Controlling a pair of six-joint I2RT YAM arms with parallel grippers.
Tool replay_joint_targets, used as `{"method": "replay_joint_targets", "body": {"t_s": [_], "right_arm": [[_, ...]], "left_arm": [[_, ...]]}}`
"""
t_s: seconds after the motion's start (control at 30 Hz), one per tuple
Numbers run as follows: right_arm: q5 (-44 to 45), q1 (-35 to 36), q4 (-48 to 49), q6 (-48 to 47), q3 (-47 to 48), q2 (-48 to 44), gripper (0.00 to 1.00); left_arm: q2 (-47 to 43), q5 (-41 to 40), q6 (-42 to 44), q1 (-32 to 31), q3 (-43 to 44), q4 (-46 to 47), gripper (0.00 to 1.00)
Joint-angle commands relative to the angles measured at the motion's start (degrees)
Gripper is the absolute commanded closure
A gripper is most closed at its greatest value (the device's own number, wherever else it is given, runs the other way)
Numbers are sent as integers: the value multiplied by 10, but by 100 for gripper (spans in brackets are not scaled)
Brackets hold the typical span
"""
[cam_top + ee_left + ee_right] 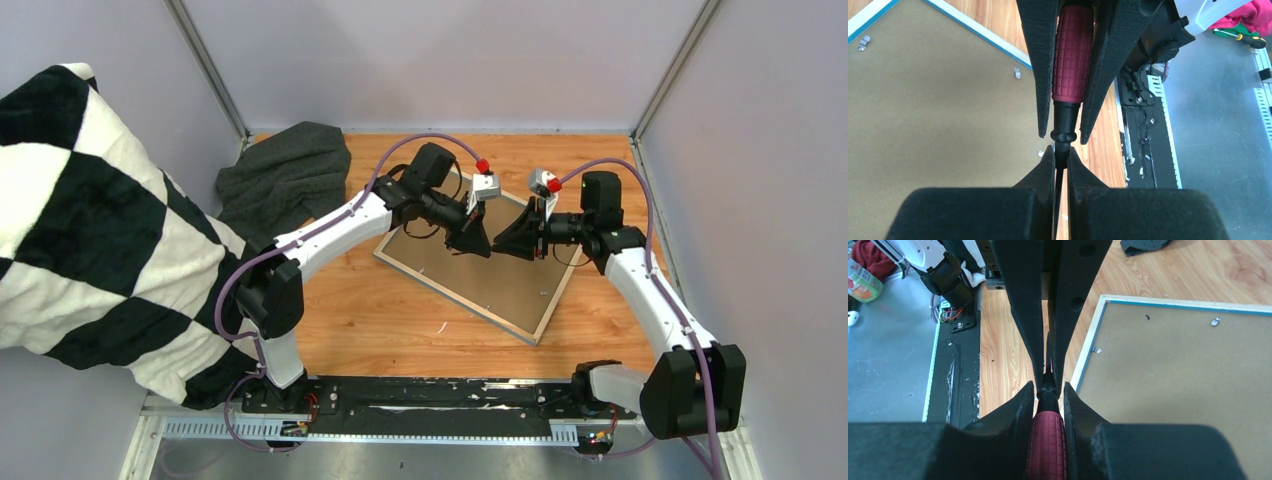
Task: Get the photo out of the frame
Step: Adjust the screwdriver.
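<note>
Above frame (1087, 342), right gripper (1048, 390) clasping screwdriver (1047, 445)

Left hand (484, 248) is pointing toward three o'clock, right hand (503, 243) toward nine, tips meeting, both clamping one screwdriver (1071, 55).

Frame (455, 297) on table (340, 320), cloth (285, 175) behind-left

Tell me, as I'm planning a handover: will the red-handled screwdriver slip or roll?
Slipping seems unlikely: the screwdriver has a grid-textured handle and the right gripper clamps it. Its round handle may roll on the table. It looks stiff, straight where the left gripper pinches its shaft.
</note>
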Motion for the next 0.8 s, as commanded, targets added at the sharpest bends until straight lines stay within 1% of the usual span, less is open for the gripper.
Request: {"method": "replay_joint_targets", "body": {"t_s": [0.0,0.03,0.1,0.17,0.27,0.33,0.63,0.67,0.77], "right_arm": [[-37,11,-20,-23,-5,4,87],[-42,11,-27,-31,-4,2,89],[-49,12,-41,-51,-3,1,90],[-53,11,-47,-60,-3,-1,87],[-54,11,-54,-62,0,0,66],[-54,11,-57,-64,0,0,58],[-55,11,-64,-75,0,0,57],[-54,11,-64,-76,0,0,56],[-51,12,-64,-75,0,0,48]], "left_arm": [[-10,1,-3,4,3,15,100],[-9,1,-3,4,4,14,100],[-8,1,-4,6,6,12,100],[-8,1,-3,7,6,12,100],[-8,1,-4,7,6,13,100],[-9,1,-4,8,5,14,100],[-10,2,-6,9,1,19,100],[-11,2,-7,9,0,21,100],[-11,3,-13,9,-3,28,100]]}}
